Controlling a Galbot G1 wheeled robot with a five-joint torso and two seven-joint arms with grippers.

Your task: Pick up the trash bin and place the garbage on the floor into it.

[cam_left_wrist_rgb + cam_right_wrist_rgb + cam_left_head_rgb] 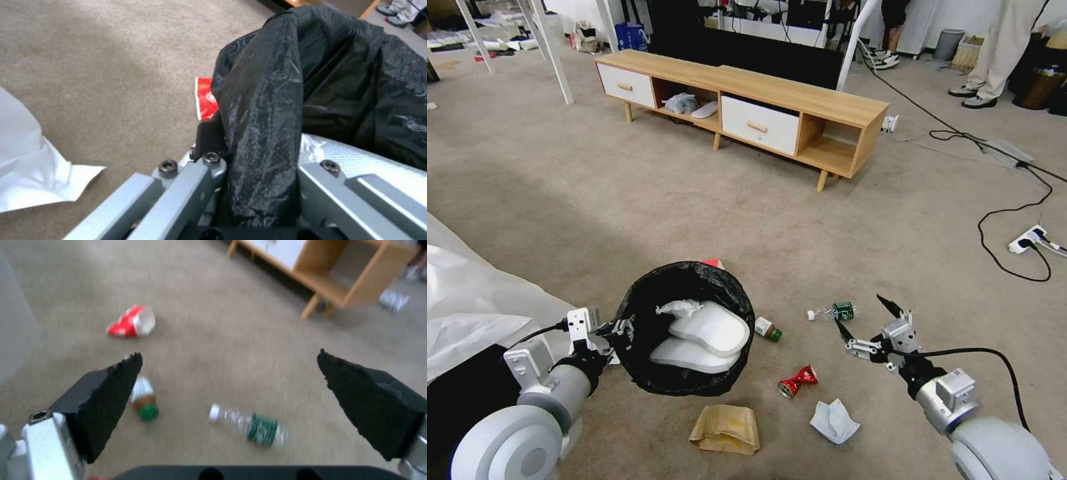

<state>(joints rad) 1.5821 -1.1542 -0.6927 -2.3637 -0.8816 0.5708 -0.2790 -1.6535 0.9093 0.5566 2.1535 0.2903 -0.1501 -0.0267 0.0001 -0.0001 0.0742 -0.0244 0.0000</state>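
Progress stood roughly at the halfway mark, as we judged it: our left hand (617,331) was clamped on the bag-lined rim of the trash bin (687,327), holding it tilted just beside the litter, with white pieces (707,333) and a crumpled tissue (679,307) already inside. Our right hand (229,386) hovered with its fingers spread wide and empty above a clear green-labelled bottle (251,428) on the floor (627,200). Left lying were that bottle, a smaller brown bottle (767,329) clear of the bin, a crushed red can (798,381), a brown paper bag (725,429), a blue-white tissue (834,421) and a red-white packet (206,98) behind the bin. Around us were a low wooden cabinet (747,107), black cables (1000,220) with a power strip (1027,239), and white plastic sheeting (474,300); none blocked the reach.
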